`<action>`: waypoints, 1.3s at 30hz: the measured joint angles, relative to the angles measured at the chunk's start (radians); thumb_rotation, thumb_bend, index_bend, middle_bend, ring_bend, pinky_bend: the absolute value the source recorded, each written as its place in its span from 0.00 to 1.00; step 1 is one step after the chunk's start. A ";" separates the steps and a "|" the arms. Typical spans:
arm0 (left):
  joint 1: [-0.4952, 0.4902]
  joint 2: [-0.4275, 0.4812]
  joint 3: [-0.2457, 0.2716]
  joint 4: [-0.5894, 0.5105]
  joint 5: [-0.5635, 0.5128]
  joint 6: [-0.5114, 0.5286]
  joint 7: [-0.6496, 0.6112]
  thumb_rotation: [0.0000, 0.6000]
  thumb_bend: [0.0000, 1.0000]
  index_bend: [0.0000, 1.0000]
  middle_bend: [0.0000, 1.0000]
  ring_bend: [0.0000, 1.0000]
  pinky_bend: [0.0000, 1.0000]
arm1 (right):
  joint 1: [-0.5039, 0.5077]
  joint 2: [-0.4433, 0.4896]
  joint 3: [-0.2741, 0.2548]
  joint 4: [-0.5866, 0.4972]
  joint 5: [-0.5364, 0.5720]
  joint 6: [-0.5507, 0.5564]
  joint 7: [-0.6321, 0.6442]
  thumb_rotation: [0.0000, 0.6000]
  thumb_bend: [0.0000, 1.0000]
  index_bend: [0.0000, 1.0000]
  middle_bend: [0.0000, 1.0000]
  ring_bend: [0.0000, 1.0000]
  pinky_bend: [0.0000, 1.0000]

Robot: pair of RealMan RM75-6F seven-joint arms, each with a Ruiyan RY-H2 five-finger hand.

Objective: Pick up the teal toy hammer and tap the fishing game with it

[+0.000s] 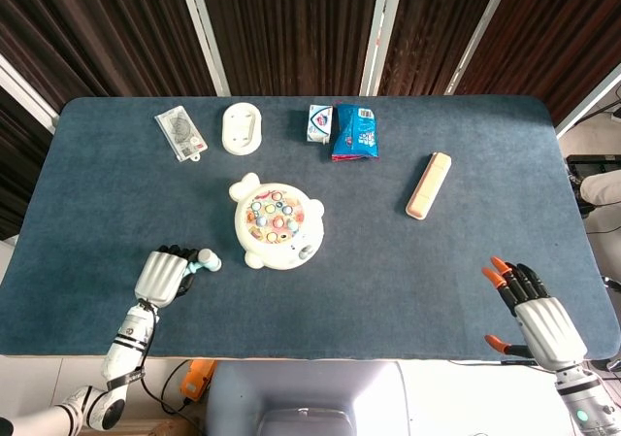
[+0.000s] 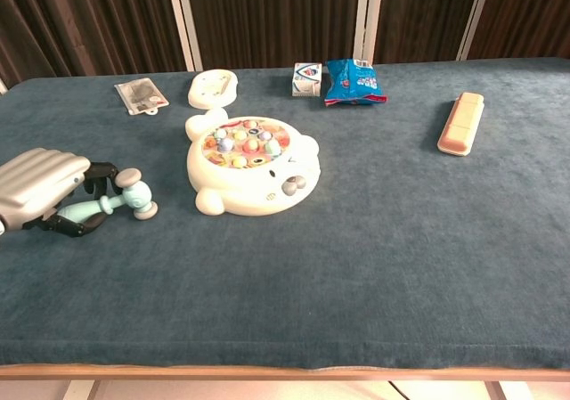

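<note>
The teal toy hammer [image 2: 109, 204] lies low over the table at the near left, its grey-ended head [image 1: 208, 258] pointing toward the fishing game. My left hand [image 2: 37, 191] has its dark fingers curled around the handle and holds it. The white round fishing game [image 1: 276, 224] with coloured fish sits mid-table, a short gap to the right of the hammer head [image 2: 135, 194]. My right hand [image 1: 529, 305] rests near the front right corner, fingers apart and holding nothing; the chest view does not show it.
Along the far side lie a carded packet [image 1: 179, 132], a white oval piece [image 1: 242, 127], a small box [image 1: 319, 122] and a blue snack bag [image 1: 355, 131]. A peach bar [image 1: 428, 184] lies at the right.
</note>
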 measured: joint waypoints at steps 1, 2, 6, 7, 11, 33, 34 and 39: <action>0.001 0.000 0.000 0.001 0.001 -0.001 0.001 1.00 0.49 0.19 0.47 0.38 0.45 | 0.000 0.000 0.000 -0.001 0.000 0.000 0.001 1.00 0.19 0.00 0.00 0.00 0.00; 0.002 -0.001 0.000 0.002 0.001 -0.005 0.003 1.00 0.49 0.19 0.47 0.37 0.44 | 0.000 0.000 0.000 -0.001 0.000 -0.001 0.002 1.00 0.19 0.00 0.00 0.00 0.00; 0.006 -0.001 -0.007 0.002 0.003 -0.014 0.008 1.00 0.48 0.18 0.46 0.36 0.43 | 0.001 0.002 -0.001 0.000 -0.004 0.000 0.006 1.00 0.19 0.00 0.00 0.00 0.00; 0.007 0.000 -0.008 0.000 0.003 -0.016 0.009 1.00 0.47 0.18 0.46 0.36 0.43 | 0.001 0.002 -0.002 0.000 -0.005 0.001 0.008 1.00 0.19 0.00 0.00 0.00 0.00; 0.010 0.005 -0.015 -0.012 -0.002 -0.025 0.018 1.00 0.43 0.17 0.44 0.35 0.43 | 0.000 0.004 -0.002 0.000 -0.007 0.004 0.012 1.00 0.19 0.00 0.00 0.00 0.00; 0.049 0.105 -0.036 -0.176 0.003 0.008 0.041 1.00 0.40 0.00 0.05 0.03 0.19 | -0.003 0.005 -0.001 0.003 -0.007 0.010 0.014 1.00 0.19 0.00 0.00 0.00 0.00; 0.057 0.126 -0.035 -0.206 0.007 0.020 0.037 1.00 0.40 0.00 0.02 0.01 0.17 | -0.004 0.005 -0.001 0.003 -0.006 0.011 0.012 1.00 0.19 0.00 0.00 0.00 0.00; 0.133 0.301 0.000 -0.439 0.030 0.097 -0.016 1.00 0.40 0.00 0.00 0.00 0.10 | -0.006 0.001 0.002 0.001 0.006 0.008 -0.012 1.00 0.19 0.00 0.00 0.00 0.00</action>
